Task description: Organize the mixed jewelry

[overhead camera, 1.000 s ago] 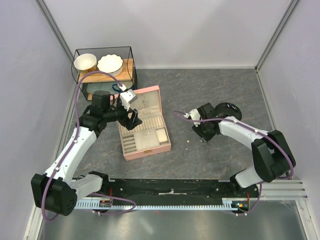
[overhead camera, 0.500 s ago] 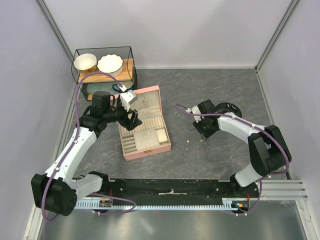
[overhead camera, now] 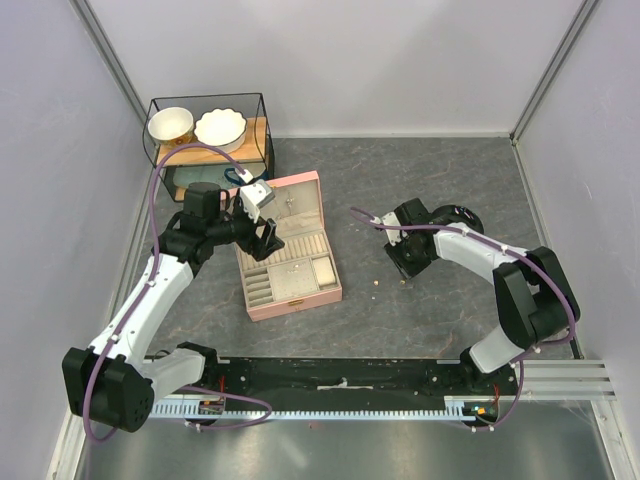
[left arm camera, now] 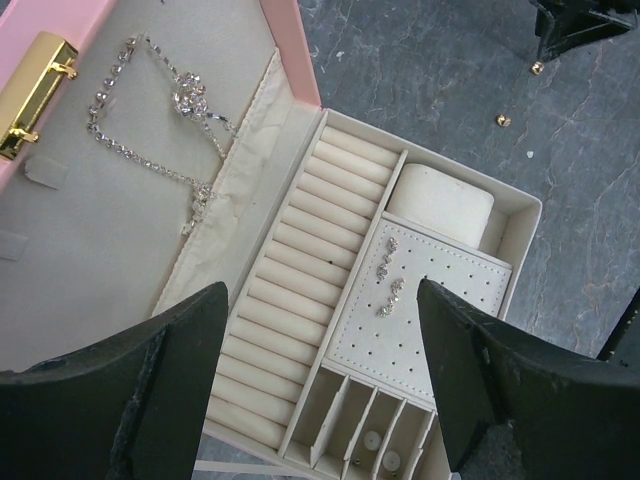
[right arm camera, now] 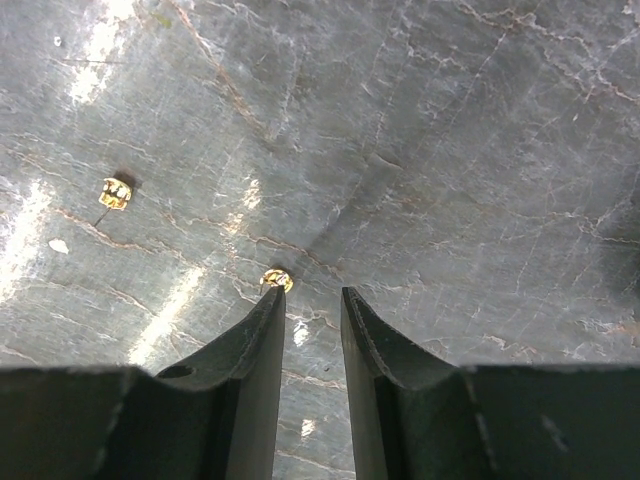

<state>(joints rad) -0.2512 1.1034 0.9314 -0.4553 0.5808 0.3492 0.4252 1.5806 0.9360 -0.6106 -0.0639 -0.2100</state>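
The right gripper (right arm camera: 310, 295) is low over the tabletop (right arm camera: 480, 150), on the right side of the scene. Its two fingers are close together with only a thin gap, and nothing is in them. A tiny gold bead (right arm camera: 277, 279) lies right at the tip of one finger, not in the gap, so the gripper looks a bit off to one side for a clean pick. A second bead (right arm camera: 115, 192) lies near it, to the left in the wrist view. I think the step now is picking up the closer bead, and the fingers are narrow because the bead is so small. It could roll or pop away if a finger nudges it. The left gripper (left arm camera: 320, 300) hangs over the open pink box (left arm camera: 295, 50) on the left, with its fingers wide apart and empty. It may be there so it is ready above the trays. The chain (left arm camera: 150, 110) lies in the lid of the box, and small sparkly studs (left arm camera: 390, 282) sit on the dotted pad. So the chain looks put away, and the beads on the tabletop are what is left.
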